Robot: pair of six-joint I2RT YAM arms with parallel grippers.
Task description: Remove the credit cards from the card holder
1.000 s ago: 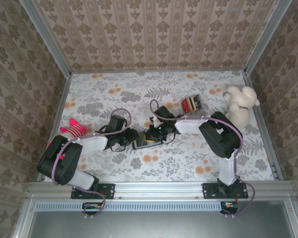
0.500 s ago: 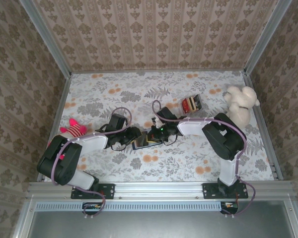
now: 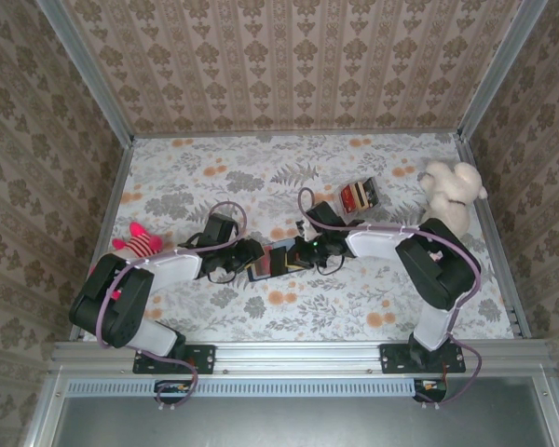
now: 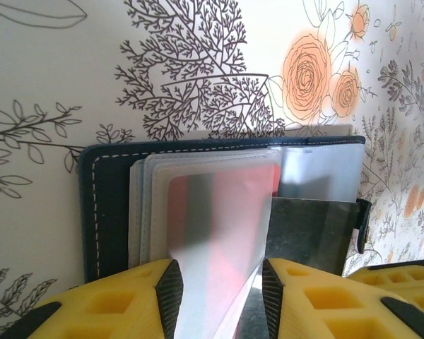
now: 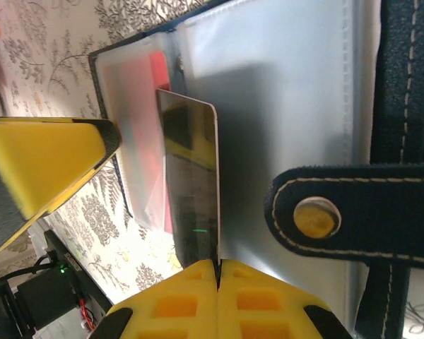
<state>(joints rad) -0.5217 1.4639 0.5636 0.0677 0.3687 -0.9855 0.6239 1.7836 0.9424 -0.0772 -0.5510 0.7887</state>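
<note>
**A:** Where does everything lie?

**B:** The small dark navy bifold card holder [image 4: 106, 212] lies opened flat on the floral-printed tabletop [image 4: 56, 78], near the middle and between the two claws. Its frosted clear plastic sleeves [image 5: 283, 85] are fanned out. One of them has a thin red credit card [image 4: 233, 212] tucked fully inside.

**A:** And the claws?

**B:** The right claw [image 5: 218, 267] is clenched on the near edge of a thin dark glossy credit card [image 5: 191, 176], which stands on edge over the sleeves. I cannot tell whether its far end sits in a slot. The left claw [image 4: 215, 300] has its yellow fingers part-way apart, with the red card's sleeve between them. I cannot tell whether it pinches the sleeve or merely presses the holder down.

**A:** What might go wrong from here?

**B:** The right grip is on a narrow strip of a slick card, so a sideways tug could let it twist or slip free. If the left claw isn't truly pinning the holder, the whole thing may drag along with the card instead of giving it up. The navy snap tab [image 5: 325, 212] lies just beside the right fingers, and a careless pull could catch it. The red card also sits deep in a floppy sleeve, so a pinch there may take sleeve and card together.
</note>
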